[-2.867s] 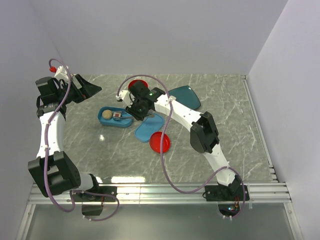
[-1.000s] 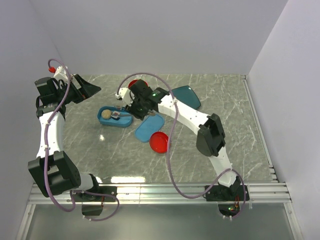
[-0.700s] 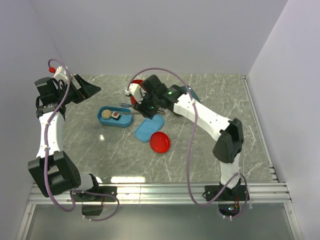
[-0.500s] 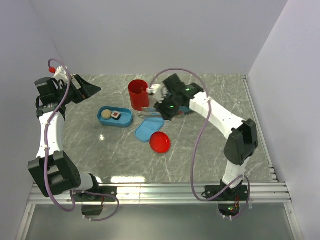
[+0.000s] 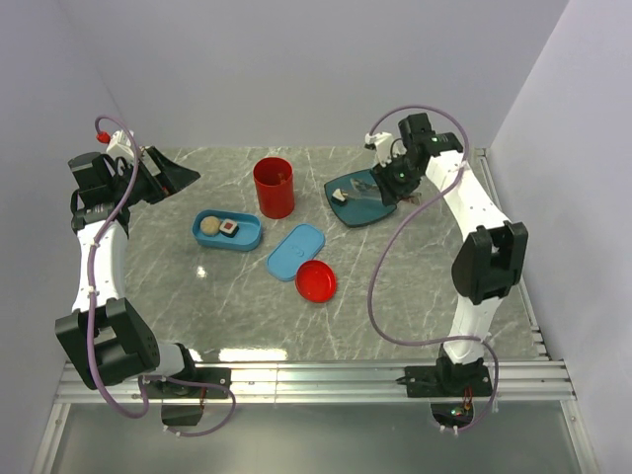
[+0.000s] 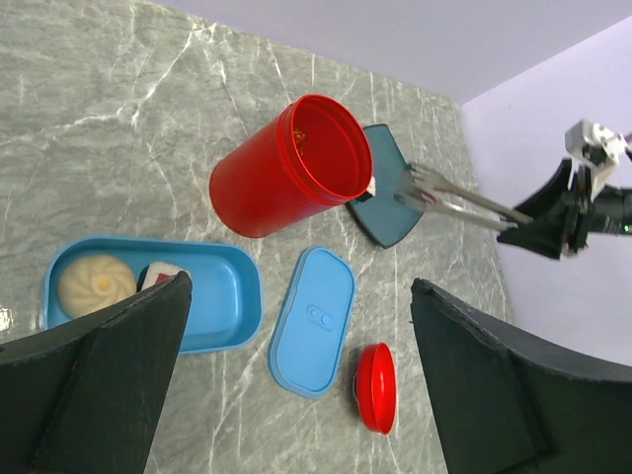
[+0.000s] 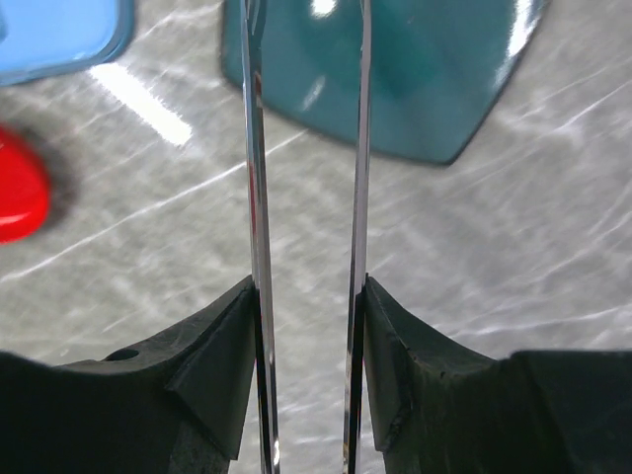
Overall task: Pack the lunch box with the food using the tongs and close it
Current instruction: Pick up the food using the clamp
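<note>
The light-blue lunch box lies left of centre and holds two pieces of food, a beige ball and a white roll with a red centre. Its lid lies flat beside it. My right gripper is shut on the silver tongs. The two arms of the tongs stand apart and reach over the dark teal plate. A white piece of food sits at the plate's left edge. My left gripper hangs open at the far left, well above the table, with nothing in it.
A tall red cup stands between the box and the plate. A shallow red dish lies in front of the lid. Walls close off the back and both sides of the table.
My right arm has swung with the tongs from over the lunch box, past the red cup, to the teal plate at the back right. The left arm has stayed still.
</note>
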You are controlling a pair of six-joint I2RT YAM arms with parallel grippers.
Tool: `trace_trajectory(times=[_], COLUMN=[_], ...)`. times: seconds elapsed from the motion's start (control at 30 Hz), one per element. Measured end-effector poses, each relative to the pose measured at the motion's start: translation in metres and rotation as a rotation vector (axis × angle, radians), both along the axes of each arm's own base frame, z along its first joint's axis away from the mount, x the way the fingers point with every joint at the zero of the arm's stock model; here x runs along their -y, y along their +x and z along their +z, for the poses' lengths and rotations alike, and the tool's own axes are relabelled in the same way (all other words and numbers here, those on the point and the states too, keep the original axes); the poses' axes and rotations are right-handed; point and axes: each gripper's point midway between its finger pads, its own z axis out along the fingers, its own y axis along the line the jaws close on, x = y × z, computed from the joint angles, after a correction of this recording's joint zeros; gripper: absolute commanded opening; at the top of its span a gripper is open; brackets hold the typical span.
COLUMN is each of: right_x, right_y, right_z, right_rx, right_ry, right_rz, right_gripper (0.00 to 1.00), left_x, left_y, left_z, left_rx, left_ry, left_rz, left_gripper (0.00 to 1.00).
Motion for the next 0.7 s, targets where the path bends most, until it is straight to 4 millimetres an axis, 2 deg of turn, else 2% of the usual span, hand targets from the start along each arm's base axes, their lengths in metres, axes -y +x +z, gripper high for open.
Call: trace_trajectory(times=[0.1, 0.23, 0.4, 0.7], right_x=[0.003, 0.004, 0.001, -0.003], right_y=[0.018, 0.033, 0.036, 0.035], right_z=[-0.001, -0.010, -0.022, -0.024], right_rx=[0.014, -0.005, -0.044, -0.056], right_ry=[-0.008, -0.019, -0.010, 0.019], right_rz=[0.011, 0.028, 0.045, 0.055], right_gripper=[0.51, 0.57, 0.60, 0.56], left_x=[0.000, 0.000, 0.000, 0.000], left_y=[0.000, 0.000, 0.000, 0.000], left_z=[0.000, 0.000, 0.000, 0.000], left_rx=[0.000, 0.000, 0.000, -0.001], left_ry=[0.000, 0.000, 0.000, -0.001], left_rz=[0.000, 0.000, 0.000, 0.000], left_gripper=[0.99, 0.99, 1.00, 0.99])
